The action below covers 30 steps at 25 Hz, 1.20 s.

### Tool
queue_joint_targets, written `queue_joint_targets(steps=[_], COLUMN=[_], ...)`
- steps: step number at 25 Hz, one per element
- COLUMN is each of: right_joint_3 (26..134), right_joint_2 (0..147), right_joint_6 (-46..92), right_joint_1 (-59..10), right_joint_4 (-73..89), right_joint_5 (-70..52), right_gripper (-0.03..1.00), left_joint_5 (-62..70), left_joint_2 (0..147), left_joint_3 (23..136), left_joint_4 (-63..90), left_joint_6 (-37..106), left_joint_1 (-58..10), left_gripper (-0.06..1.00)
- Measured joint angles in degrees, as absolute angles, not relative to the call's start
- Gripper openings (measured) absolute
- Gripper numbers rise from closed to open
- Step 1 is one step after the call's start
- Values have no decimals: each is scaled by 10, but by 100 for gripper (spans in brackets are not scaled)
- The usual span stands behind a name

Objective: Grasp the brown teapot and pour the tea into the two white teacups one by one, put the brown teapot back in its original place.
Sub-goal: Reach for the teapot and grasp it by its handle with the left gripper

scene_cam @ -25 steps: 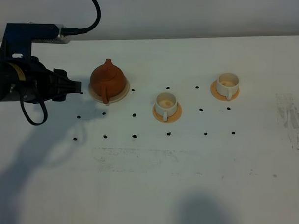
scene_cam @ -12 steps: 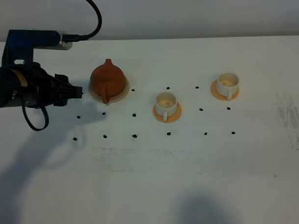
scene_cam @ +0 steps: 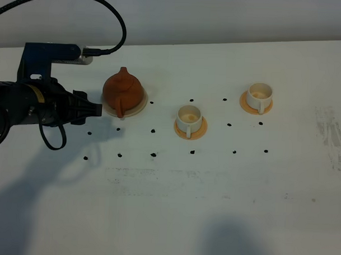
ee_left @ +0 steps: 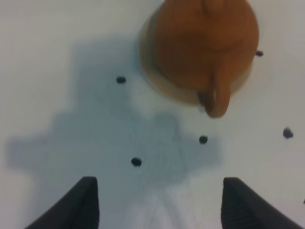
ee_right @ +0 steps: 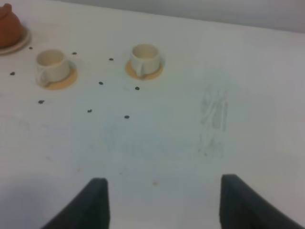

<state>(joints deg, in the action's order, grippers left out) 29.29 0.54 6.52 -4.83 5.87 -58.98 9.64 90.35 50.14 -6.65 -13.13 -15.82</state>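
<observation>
The brown teapot (scene_cam: pixel 122 88) sat upright on its cream saucer (scene_cam: pixel 141 105), lid on. The left gripper (scene_cam: pixel 97 109) hung just beside the teapot, on the side away from the cups, not touching it. Its jaws were spread wide and held nothing. On the teapot's other side stood the nearer teacup (scene_cam: pixel 189 117) and, well beyond it, the farther teacup (scene_cam: pixel 259 96), each on an orange coaster (scene_cam: pixel 200 129). The right gripper (ee_right: pixel 165 183) hovered well apart from the teapot, also wide open and empty.
</observation>
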Motion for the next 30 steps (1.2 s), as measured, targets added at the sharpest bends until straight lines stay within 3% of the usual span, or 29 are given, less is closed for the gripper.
queue_joint_targets(steps=[17,24,30], right_joint_3=[279,279,279], right_joint_2=[-4,-4,-4], right_joint_6=[45,45,45], right_joint_1=[-46,27,34], right_joint_4=[59,60,62], right_joint_5=[-611,-611,-611], right_gripper=[51,51,51], left_joint_5=[79,69,62], left_joint_2=[918,951,954], left_joint_3=[526,529,529], left_joint_4=[-68,-68,-69], left_joint_6=[-124,-120,-118], left_joint_1=[-158,-158,-158], left_gripper=[55,55,55])
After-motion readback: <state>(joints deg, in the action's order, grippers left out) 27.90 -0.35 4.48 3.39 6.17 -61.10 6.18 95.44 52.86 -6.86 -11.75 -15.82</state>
